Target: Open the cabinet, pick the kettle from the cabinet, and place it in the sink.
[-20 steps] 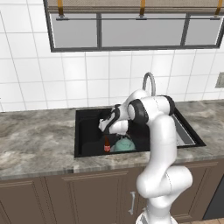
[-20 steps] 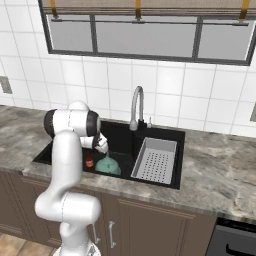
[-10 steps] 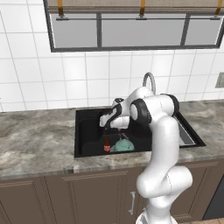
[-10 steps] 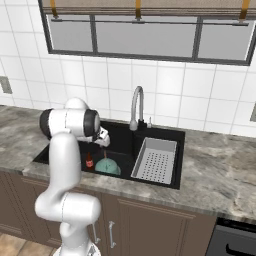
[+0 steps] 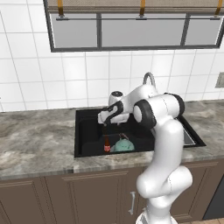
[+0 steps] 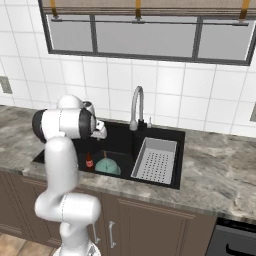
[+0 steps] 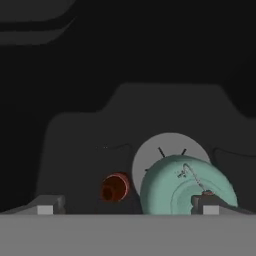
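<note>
You are looking at the kettle point(image 5: 123, 145) sitting on the floor of the sink point(image 5: 87, 131), in the left basin, with a small red bottle point(image 5: 106, 143) standing just beside it. In the right base view the kettle point(image 6: 107, 166) is lying left of the silver drain rack point(image 6: 155, 159), and the faucet point(image 6: 136, 106) is rising behind the basin. The tool point(image 5: 105, 124) is hanging above the kettle and apart from it, holding nothing. In the hand view its two fingertips point(image 7: 44, 207) are standing wide apart, with the kettle point(image 7: 175, 187) and the red bottle point(image 7: 115, 187) showing between them beside the round drain. The grey marbled countertop point(image 5: 35, 144) is lying around the sink.
</note>
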